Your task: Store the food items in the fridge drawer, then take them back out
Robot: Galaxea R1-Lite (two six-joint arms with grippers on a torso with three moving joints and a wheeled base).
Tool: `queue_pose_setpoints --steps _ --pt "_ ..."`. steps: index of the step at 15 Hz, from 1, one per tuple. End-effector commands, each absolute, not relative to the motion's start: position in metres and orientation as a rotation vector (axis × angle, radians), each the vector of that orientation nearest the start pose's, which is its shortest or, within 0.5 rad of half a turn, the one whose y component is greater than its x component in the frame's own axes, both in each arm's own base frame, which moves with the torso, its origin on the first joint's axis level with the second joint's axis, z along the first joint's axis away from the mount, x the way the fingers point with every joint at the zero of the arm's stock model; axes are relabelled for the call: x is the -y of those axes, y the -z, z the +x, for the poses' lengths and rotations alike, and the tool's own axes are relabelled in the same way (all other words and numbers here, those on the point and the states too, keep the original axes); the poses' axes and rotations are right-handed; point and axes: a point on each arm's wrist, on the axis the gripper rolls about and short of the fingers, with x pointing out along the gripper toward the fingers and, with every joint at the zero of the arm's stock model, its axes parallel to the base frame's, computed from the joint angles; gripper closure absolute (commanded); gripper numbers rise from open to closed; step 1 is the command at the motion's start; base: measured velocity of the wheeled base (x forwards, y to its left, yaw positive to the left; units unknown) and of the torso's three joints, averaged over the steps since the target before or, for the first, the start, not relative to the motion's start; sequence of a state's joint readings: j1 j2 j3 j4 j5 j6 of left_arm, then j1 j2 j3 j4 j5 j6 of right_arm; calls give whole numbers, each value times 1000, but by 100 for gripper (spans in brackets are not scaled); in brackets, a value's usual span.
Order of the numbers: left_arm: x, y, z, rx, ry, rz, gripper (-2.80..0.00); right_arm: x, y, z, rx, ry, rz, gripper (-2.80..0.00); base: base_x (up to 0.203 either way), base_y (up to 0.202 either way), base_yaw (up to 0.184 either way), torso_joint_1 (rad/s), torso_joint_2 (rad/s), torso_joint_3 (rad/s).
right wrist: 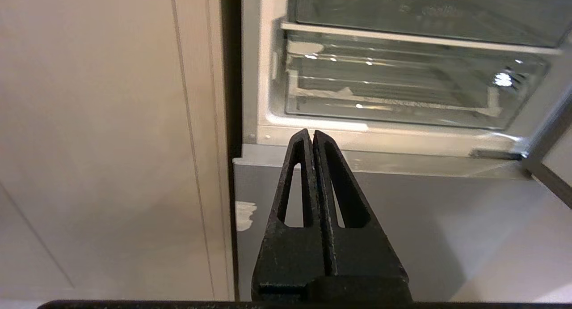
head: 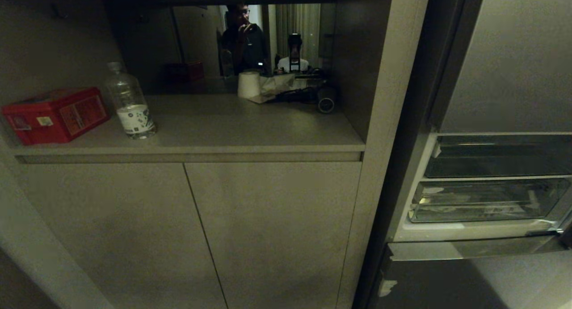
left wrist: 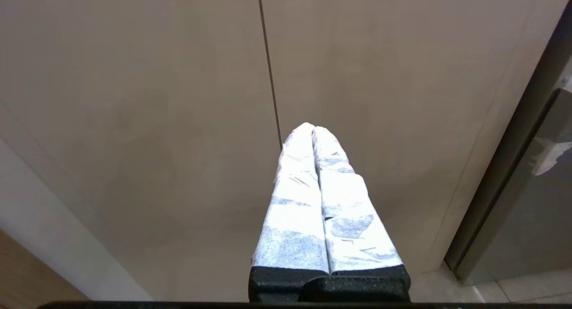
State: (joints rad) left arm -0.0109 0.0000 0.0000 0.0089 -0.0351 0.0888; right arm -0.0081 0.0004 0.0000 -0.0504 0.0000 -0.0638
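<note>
The fridge drawer (head: 487, 201) is the clear one with a ribbed floor, low in the open fridge at the right; it is pushed in and also shows as the fridge drawer (right wrist: 393, 90). On the counter at the left stand a red box (head: 56, 114) and a clear bottle (head: 130, 103) with a white label. My left gripper (left wrist: 313, 129), its fingers wrapped in white, is shut and empty in front of the cabinet doors. My right gripper (right wrist: 312, 133) is shut and empty, just below the fridge's bottom sill. Neither gripper shows in the head view.
A darker, flatter drawer (head: 500, 157) sits above the clear one. Two cabinet doors (head: 268, 228) lie under the counter (head: 250, 134). A white roll (head: 248, 84) and clutter sit at the niche's back, where a mirror reflects a person. A grey lower fridge door (right wrist: 402, 228) is closed.
</note>
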Motion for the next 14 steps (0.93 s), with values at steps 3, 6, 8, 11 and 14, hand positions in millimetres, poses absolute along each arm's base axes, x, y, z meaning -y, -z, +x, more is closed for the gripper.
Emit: queue_pose_setpoints --steps 3,6,8,11,14 --pt "1 -75 -23 -9 47 90 0 0 -76 -21 32 10 -63 0 0 0 0 -143 331 181" --pt "1 -75 -23 -9 48 90 0 0 -76 -22 33 11 -63 0 0 0 0 -145 333 182" --pt "1 -75 -23 -9 48 90 0 0 -76 -22 33 10 -63 0 0 0 0 -151 352 198" --pt "1 -75 -23 -9 47 89 0 0 -76 -22 33 10 -61 0 0 0 0 -159 377 216" --pt "1 -75 -23 -9 46 89 0 0 -76 -22 33 11 -51 0 0 0 0 -214 514 299"
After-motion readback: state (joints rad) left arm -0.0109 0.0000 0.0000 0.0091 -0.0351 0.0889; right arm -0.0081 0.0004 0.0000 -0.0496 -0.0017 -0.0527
